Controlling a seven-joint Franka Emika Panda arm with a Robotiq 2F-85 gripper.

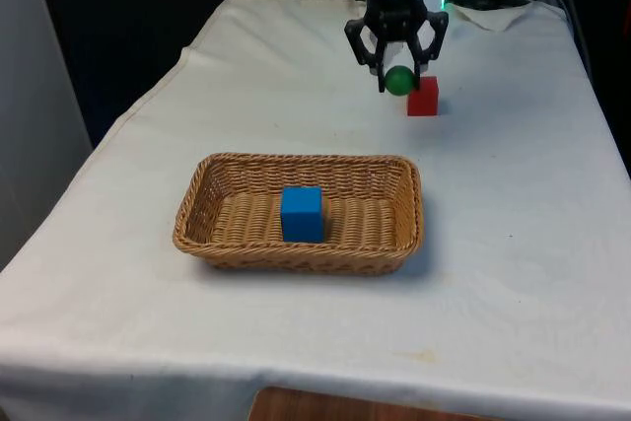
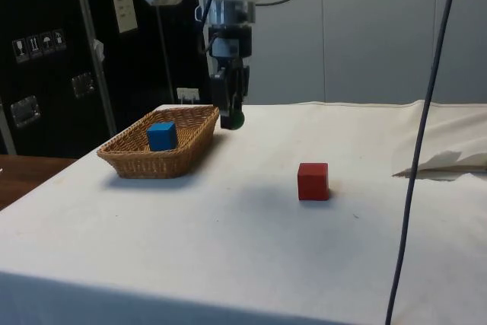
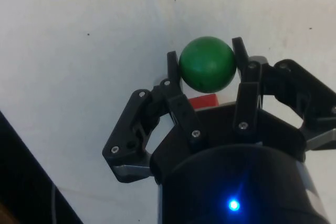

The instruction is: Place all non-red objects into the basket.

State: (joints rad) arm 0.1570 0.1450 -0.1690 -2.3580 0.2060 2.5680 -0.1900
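A green ball (image 1: 399,81) (image 3: 207,63) hangs above the white cloth, and my gripper (image 1: 398,78) (image 2: 233,118) (image 3: 207,62) is shut on it. A red cube (image 1: 423,96) (image 2: 313,181) rests on the cloth just behind the ball in the front view; a sliver of the red cube (image 3: 202,100) peeks out beside the fingers. The wicker basket (image 1: 392,244) (image 2: 129,159) lies nearer the front edge, towards the front view's left of the gripper. A blue cube (image 1: 302,213) (image 2: 161,135) sits inside it.
A crumpled fold of white cloth (image 1: 498,15) (image 2: 445,159) lies at the far right corner of the table. A black cable (image 2: 422,135) hangs down in the side view. Open cloth surrounds the basket on all sides.
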